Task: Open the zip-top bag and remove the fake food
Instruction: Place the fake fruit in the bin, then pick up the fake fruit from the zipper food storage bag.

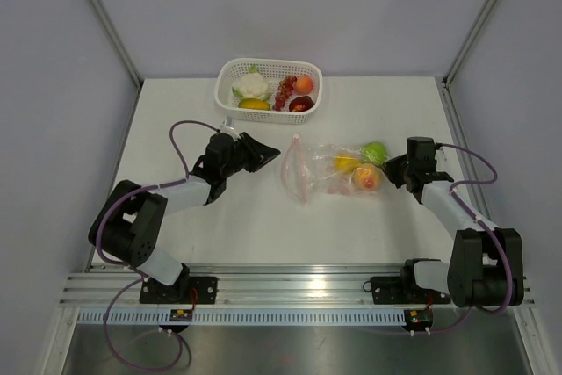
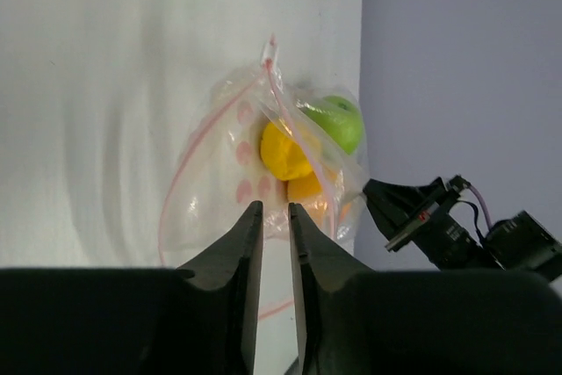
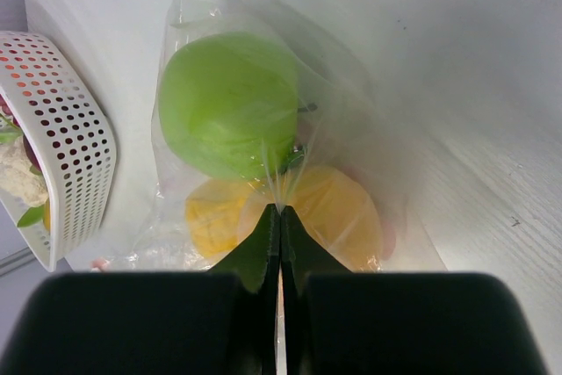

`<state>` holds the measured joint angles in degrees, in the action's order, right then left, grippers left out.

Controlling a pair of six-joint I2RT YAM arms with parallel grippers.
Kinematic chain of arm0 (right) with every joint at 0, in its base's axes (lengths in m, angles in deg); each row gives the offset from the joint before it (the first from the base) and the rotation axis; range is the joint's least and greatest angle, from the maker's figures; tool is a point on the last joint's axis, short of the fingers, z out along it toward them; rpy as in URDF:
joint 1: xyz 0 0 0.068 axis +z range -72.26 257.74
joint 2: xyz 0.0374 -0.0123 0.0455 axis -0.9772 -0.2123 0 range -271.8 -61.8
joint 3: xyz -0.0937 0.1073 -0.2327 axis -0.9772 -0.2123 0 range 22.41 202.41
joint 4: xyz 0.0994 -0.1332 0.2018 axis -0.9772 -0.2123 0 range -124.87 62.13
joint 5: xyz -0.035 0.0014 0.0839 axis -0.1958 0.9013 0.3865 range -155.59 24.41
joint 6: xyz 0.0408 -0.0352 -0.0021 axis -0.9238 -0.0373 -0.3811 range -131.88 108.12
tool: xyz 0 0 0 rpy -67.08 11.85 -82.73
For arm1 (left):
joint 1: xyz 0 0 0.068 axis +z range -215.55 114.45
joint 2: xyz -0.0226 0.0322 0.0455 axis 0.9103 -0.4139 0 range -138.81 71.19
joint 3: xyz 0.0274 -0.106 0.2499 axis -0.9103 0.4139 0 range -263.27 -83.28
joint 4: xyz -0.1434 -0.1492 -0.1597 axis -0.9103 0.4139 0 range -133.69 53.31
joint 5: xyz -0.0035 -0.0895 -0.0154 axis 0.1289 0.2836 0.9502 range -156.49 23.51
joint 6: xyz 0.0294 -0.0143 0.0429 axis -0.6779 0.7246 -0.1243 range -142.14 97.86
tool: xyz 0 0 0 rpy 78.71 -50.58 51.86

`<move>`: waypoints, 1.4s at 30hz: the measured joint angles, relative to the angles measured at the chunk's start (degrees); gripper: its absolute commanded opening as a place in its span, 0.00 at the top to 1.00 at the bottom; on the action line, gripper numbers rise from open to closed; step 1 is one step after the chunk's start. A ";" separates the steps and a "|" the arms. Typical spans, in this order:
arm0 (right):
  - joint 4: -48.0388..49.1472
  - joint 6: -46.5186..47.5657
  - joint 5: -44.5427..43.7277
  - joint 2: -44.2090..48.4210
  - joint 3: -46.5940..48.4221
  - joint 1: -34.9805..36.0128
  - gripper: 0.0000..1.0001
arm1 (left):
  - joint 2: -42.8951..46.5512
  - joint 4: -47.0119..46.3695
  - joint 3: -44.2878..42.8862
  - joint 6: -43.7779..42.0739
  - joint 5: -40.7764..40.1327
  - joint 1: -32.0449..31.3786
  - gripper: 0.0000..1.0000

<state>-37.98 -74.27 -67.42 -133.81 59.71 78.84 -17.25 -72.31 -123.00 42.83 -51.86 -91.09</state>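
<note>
- Clear plastic, one bag (image 1: 303, 169) (image 2: 211, 173) with a pink zip strip, lies mid-table (image 1: 219, 217) between the two arms, its mouth towards the left one.
- Three pieces sit inside it: one green apple (image 1: 375, 152) (image 3: 228, 103), one yellow piece (image 1: 345, 162) (image 2: 281, 151) and one peach-coloured piece (image 1: 366, 179).
- The right claw (image 1: 392, 169) (image 3: 279, 212) is clenched on a pinch of the bag's far end, just beside the apple.
- The left claw (image 1: 272, 150) (image 2: 270, 212) hangs just before the bag's mouth, its jaws a narrow slit apart with nothing between them.
- One white basket (image 1: 224, 85) stands at the back and holds five pieces: cauliflower (image 1: 253, 85), a yellow-orange one (image 1: 255, 104), a red cluster (image 1: 286, 91), a peach (image 1: 304, 84) and a dark red one (image 1: 301, 104).
</note>
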 measured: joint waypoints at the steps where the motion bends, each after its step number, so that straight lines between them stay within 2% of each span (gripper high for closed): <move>1: 0.00 0.00 -0.02 0.07 0.00 0.00 1.00 | -0.07 -1.77 1.05 0.76 0.74 -0.33 0.83; 5: 0.00 0.00 -0.02 0.33 0.00 0.00 1.00 | -2.51 -9.29 4.31 4.13 4.52 -1.60 0.84; 11: 0.02 0.00 0.04 0.63 -0.02 0.00 1.00 | -7.72 -13.31 4.33 5.68 7.91 -3.17 0.81; 18: 1.53 -0.15 1.57 0.66 -0.83 0.00 1.00 | -9.31 -10.49 1.46 3.15 8.81 -3.80 0.71; 25: 2.12 -0.20 2.49 0.66 -1.01 0.92 1.00 | -14.86 -7.02 -4.39 1.11 11.56 -3.96 0.69; 30: 2.80 -0.20 2.45 0.66 -1.01 3.52 1.00 | -15.58 -4.70 -5.09 -0.17 12.07 -4.15 0.66; 42: 3.06 -0.17 0.13 -1.88 -0.28 11.06 1.00 | -18.53 -2.78 -7.30 -1.90 12.98 -4.52 0.63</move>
<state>-34.92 -74.44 -67.28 -135.68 59.42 89.90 -35.79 -75.09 -130.30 40.93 -38.87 -95.62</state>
